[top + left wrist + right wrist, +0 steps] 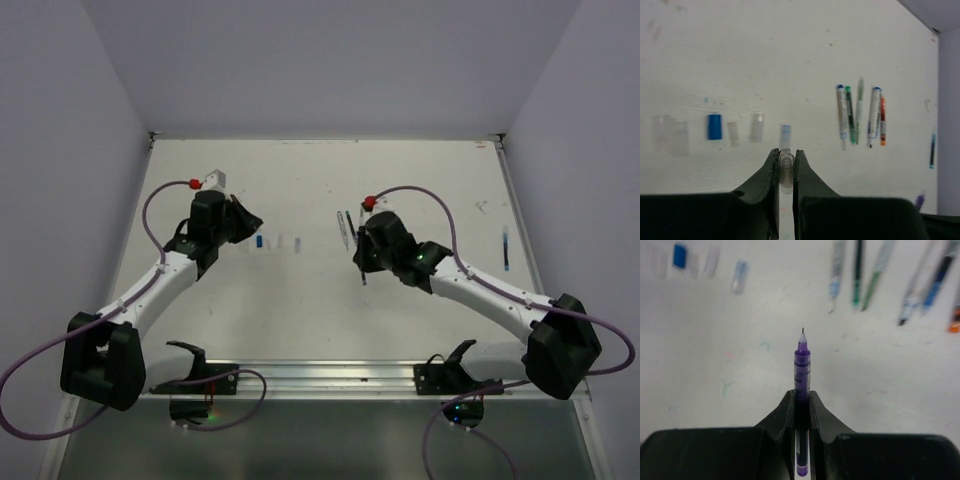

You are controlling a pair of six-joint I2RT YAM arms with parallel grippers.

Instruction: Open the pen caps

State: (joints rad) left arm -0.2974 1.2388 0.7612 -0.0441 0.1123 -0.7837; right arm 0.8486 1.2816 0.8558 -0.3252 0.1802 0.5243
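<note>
My left gripper [786, 152] is shut on a clear pen cap [786, 172], held well above the table. Ahead of it lies a row of loose pen caps: a blue one [714, 127], clear ones [757, 127] and one with a blue band [785, 136]. My right gripper [801, 394] is shut on a purple pen [802, 365] whose bare tip points forward. Several uncapped pens [859, 115] lie side by side at mid-table, just beyond the right gripper [362, 262]. In the top view the left gripper [245, 222] hovers left of the caps [260, 241].
A lone dark blue pen [505, 248] lies near the table's right edge. A small white block [216, 178] sits on the left arm. A metal rail [320, 372] runs along the near edge between the arm bases. Faint ink marks [727, 386] dot the white surface.
</note>
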